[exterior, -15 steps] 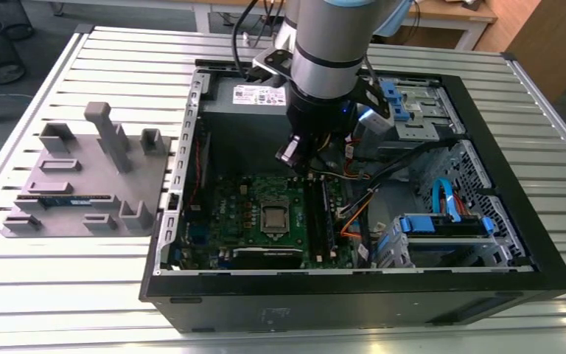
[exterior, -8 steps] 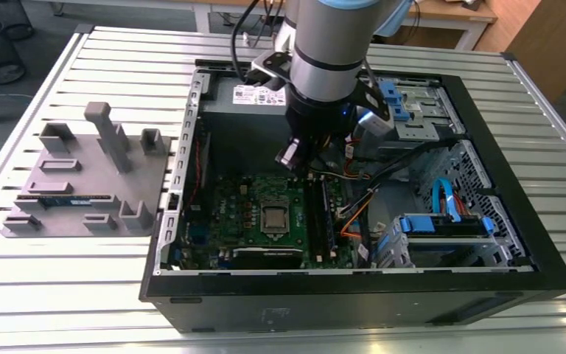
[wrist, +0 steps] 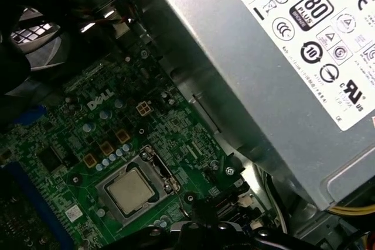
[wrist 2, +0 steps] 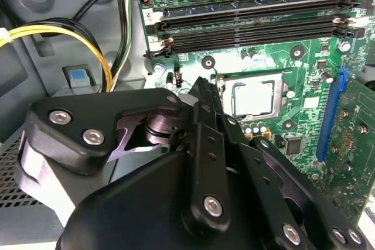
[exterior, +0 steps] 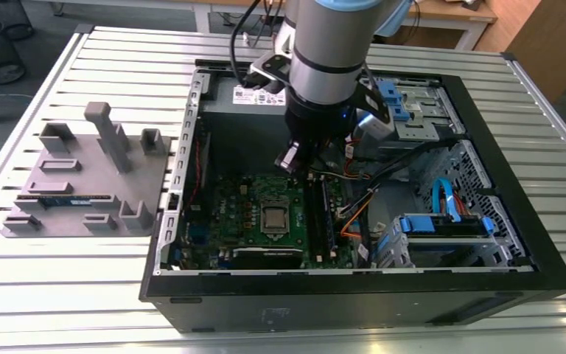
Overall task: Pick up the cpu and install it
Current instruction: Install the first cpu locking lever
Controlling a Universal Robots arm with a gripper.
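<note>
Nearest the camera in the exterior view, the open computer case (exterior: 352, 295) is lying on the slatted metal table (exterior: 67, 295), its green motherboard (exterior: 253, 221) facing up. The cpu (exterior: 275, 217) is sitting flat in the socket frame (exterior: 275, 205) at the middle of that board, silvery top up (it is showing in both wrist views too (wrist 2: 253, 98) (wrist: 130, 191)), with nothing touching it. Just to the exterior view's right of the socket, the dark memory slots (exterior: 320, 214) are running front to back. Off to the exterior view's left, right beside the case, a grey fixture block (exterior: 86, 184) is resting on the table with a blue-green memory stick (exterior: 67, 199) lying on it.

Farther back, the gripper (exterior: 295, 158) is hanging above the board, beyond the socket and clear of the cpu; its black linkages (wrist 2: 211, 162) are crowding the second wrist view, and the fingers seem drawn together with nothing held between them. Beyond it, the grey power supply (wrist: 275, 68) is sitting at the case's far end.
</note>
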